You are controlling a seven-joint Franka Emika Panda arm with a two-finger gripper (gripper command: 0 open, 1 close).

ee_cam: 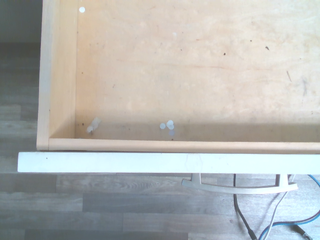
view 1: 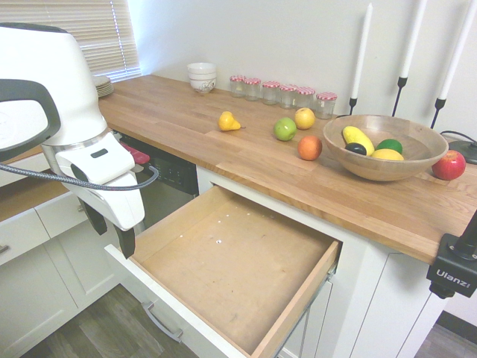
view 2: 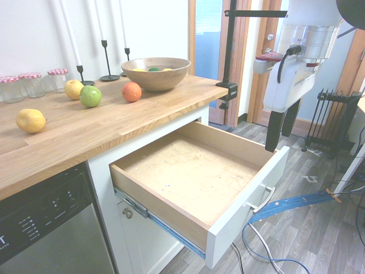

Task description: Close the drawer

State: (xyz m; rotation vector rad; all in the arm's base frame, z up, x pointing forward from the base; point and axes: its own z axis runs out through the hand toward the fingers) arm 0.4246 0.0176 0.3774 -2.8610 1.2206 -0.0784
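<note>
Pale Wooden Drawer Standing Wide Open Beneath a Hovering Hand

The drawer (view 1: 235, 250) is jutting out from under the worktop (view 2: 85, 123), showing a shallow, boxy interior of pale plywood, its smooth grain flecked with dark specks and a few small whitish discs (ee_cam: 170, 124). Its flat white front (ee_cam: 110, 162) is carrying a slim, bowed silver handle (view 2: 262, 201), and a metal runner (view 2: 145, 212) is gleaming along one side. Above it, the worktop is stretching out in warm, striped wood, bearing a round, wide-mouthed wooden bowl (view 1: 384, 148) of fruit. A smooth green apple (view 1: 285, 129) and a round orange (view 1: 310, 147) are sitting near the bowl, while glass jars (view 1: 277, 94) with red-and-white lids are lining up towards the wall. Slender white candles (view 1: 361, 52) are rising from thin black holders.

From where I'm standing, the hand (view 2: 283, 128) is hanging with its two dark fingers spread apart and pointing down, pinching nothing. It is hovering by the drawer's white front, towards one end of it, and the drawer's open interior is lying just beside the hand, on the cabinet side.
</note>
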